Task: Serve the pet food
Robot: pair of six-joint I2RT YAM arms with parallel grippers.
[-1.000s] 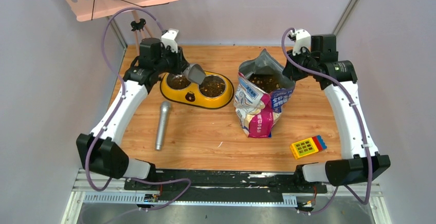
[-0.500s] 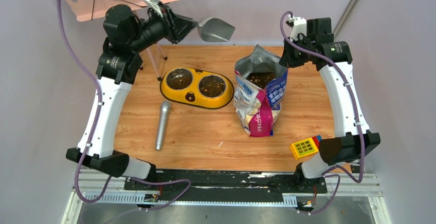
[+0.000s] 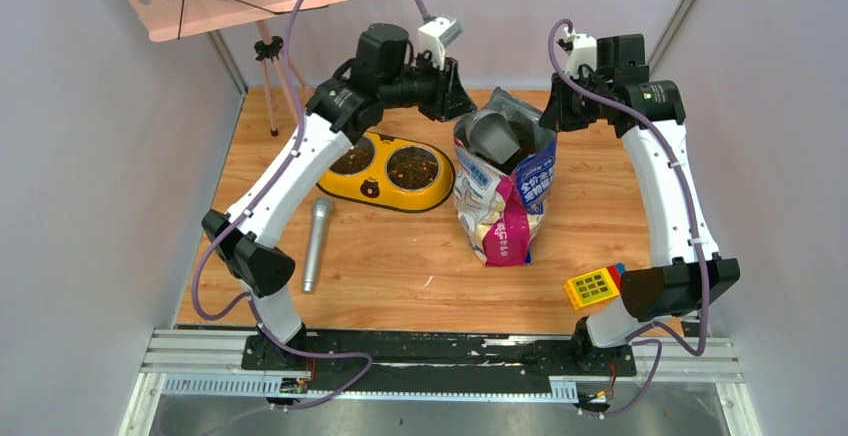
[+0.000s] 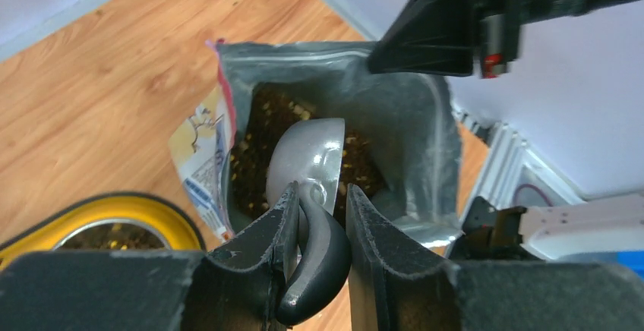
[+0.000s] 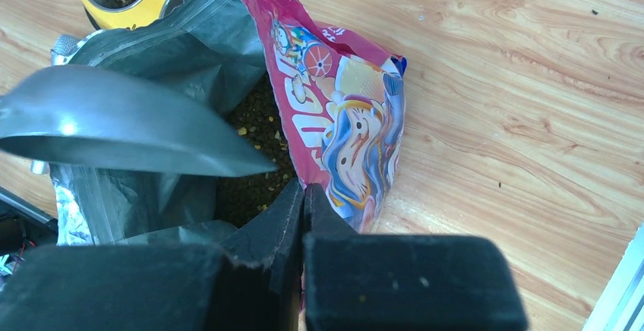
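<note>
On worktop (image 3: 400,266), left to right | microphone (image 3: 317,243) lying flat | yellow double-bowl feeder (image 3: 383,171), kibble in both bowls | left gripper (image 4: 323,194): fingers narrow, clamped on handle of grey scoop (image 4: 307,156) | scoop bowl in mouth of upright cat-food bag (image 3: 500,211) | pet food (image 4: 254,141) inside bag | right gripper (image 5: 304,190): fingers pressed together on bag rim | yellow keypad block (image 3: 598,284) near right edge

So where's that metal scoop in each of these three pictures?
Top view: scoop upper centre, dipped into the cat food bag.
Left wrist: scoop dead centre, bowl over the kibble.
Right wrist: scoop at left, a grey curve across the opening.
Shared landmark: the cat food bag.
</note>
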